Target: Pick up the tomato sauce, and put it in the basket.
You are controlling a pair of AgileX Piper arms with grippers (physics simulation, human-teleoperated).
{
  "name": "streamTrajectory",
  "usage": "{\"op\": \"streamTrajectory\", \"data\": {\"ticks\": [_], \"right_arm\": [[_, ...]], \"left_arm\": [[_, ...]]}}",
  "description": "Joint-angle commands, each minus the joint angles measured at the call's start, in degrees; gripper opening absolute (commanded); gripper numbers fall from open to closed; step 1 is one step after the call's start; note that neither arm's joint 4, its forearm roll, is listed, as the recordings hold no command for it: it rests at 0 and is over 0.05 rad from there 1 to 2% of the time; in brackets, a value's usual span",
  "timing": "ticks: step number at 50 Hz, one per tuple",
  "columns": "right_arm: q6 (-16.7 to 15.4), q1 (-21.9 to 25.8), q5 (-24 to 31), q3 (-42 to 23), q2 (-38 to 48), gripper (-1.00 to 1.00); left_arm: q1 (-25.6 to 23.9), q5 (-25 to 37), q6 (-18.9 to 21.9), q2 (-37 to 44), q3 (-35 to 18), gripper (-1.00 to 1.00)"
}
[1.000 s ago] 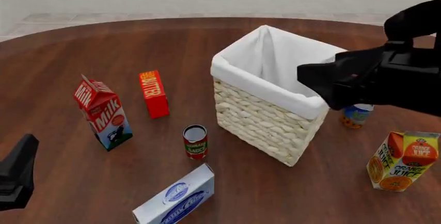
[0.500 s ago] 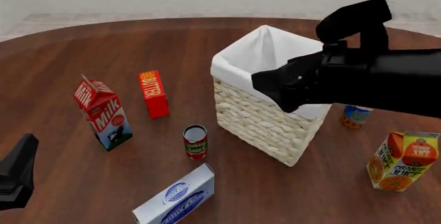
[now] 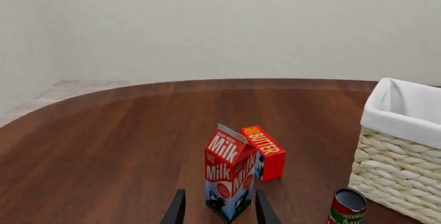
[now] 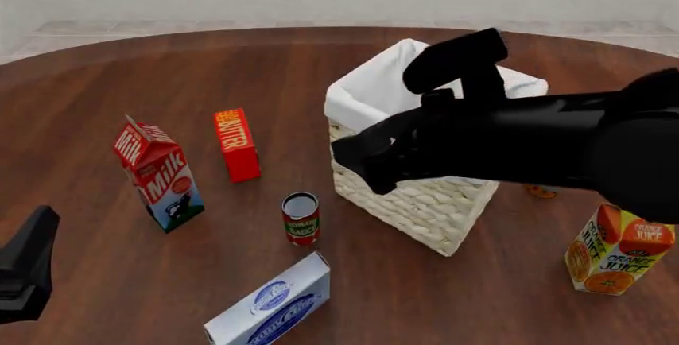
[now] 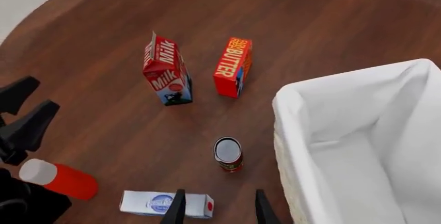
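Observation:
The tomato sauce (image 4: pixel 300 218) is a small red-labelled can with a silver top, standing upright on the table just left of the basket (image 4: pixel 440 211). The basket is pale wicker with a white lining. My right gripper (image 4: pixel 358 160) hangs above the basket's near-left rim, up and to the right of the can. In the right wrist view its fingers (image 5: pixel 177 207) are apart and empty, with the tomato sauce (image 5: pixel 228 154) a little ahead of them and the basket (image 5: pixel 298 111) beside. My left gripper (image 4: pixel 28 265) rests open at the near-left edge, its fingers (image 3: pixel 177 209) bracketing the milk carton from a distance. The tomato sauce (image 3: pixel 348 208) is off to one side.
A milk carton (image 4: pixel 157 174) and a red butter box (image 4: pixel 235 144) stand left of the can. A blue-and-white box (image 4: pixel 272 300) lies in front of it. An orange juice carton (image 4: pixel 621 248) stands near right. A red bottle (image 5: pixel 60 178) with a white cap lies near the left arm.
My right arm has swept left across the basket, from its right side to its near-left rim, closer to the can. The left arm and all the objects have stayed put.

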Motion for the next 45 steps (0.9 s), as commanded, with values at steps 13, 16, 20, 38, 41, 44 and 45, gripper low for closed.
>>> {"op": "streamTrajectory", "data": {"ticks": [13, 16, 20, 38, 41, 44, 45], "right_arm": [[1.34, 0.82, -3.74, -2.24, 9.18, 1.0], [1.5, 0.75, -4.21, -2.14, 10.09, 1.0], [1.78, 0.68, -4.76, -2.02, 11.05, 1.0], [2.73, 1.73, -5.92, -4.46, 16.46, 1.0], [2.8, 1.63, -6.43, -4.37, 17.2, 1.0], [2.93, 1.47, -6.92, -4.19, 17.69, 1.0], [2.89, 1.35, -7.1, -4.19, 18.1, 1.0]], "left_arm": [[-0.14, -0.96, 0.17, 0.14, 0.82, 1.0], [-0.16, -0.96, 0.15, 0.13, 0.82, 1.0], [-0.16, -0.96, 0.17, 0.12, 0.82, 1.0], [-0.15, -0.96, 0.16, 0.13, 0.82, 1.0], [-0.16, -0.96, 0.17, 0.13, 0.82, 1.0], [-0.15, -0.96, 0.16, 0.13, 0.82, 1.0], [-0.16, -0.63, 0.17, -0.25, 0.87, 1.0]]}}
